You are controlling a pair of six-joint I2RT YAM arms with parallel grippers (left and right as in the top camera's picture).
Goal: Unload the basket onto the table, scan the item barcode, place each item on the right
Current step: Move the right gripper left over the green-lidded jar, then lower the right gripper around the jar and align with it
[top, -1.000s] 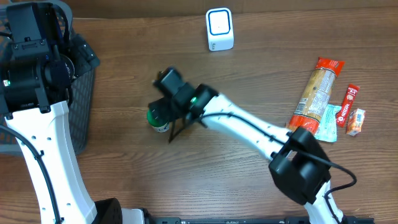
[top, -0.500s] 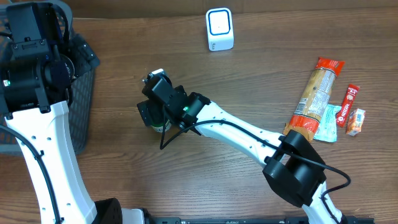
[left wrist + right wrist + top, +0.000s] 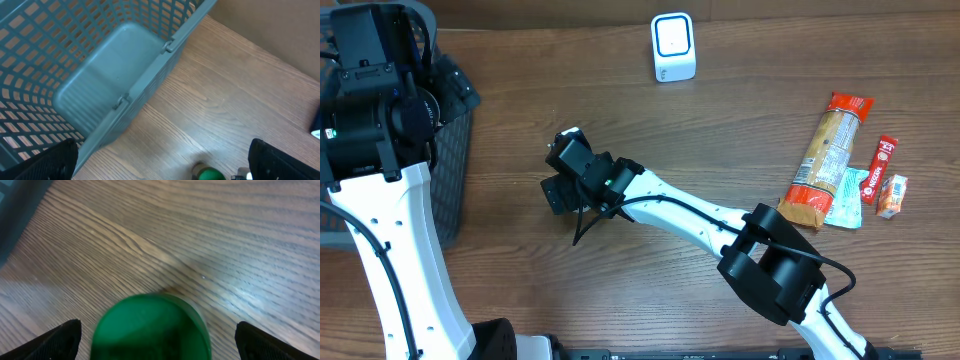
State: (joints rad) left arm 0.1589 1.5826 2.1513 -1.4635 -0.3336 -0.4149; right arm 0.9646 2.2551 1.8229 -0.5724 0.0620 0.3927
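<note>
Right pincer (image 3: pixel 160 341), jaws spread to their full width and holding nothing, poised directly above the round green-lidded container (image 3: pixel 150 327), a dark fingertip showing on either side of the lid and neither touching it; the straddling pose suggests a grasp from above is being prepared, so that the container can be lifted and its barcode turned to the reader. The container stands upright on the brown wooden table (image 3: pixel 740 130), left of centre, hidden beneath the wrist in the overhead view. Left pincer (image 3: pixel 165 162), likewise fully open and empty, hangs beside the grey plastic lattice basket (image 3: pixel 100 75), apparently parked clear. The white box-shaped scanner with a blue-rimmed window (image 3: pixel 673 47) sits at the far edge, well apart; a long orange-and-red packet (image 3: pixel 830 150) lies at the right
</note>
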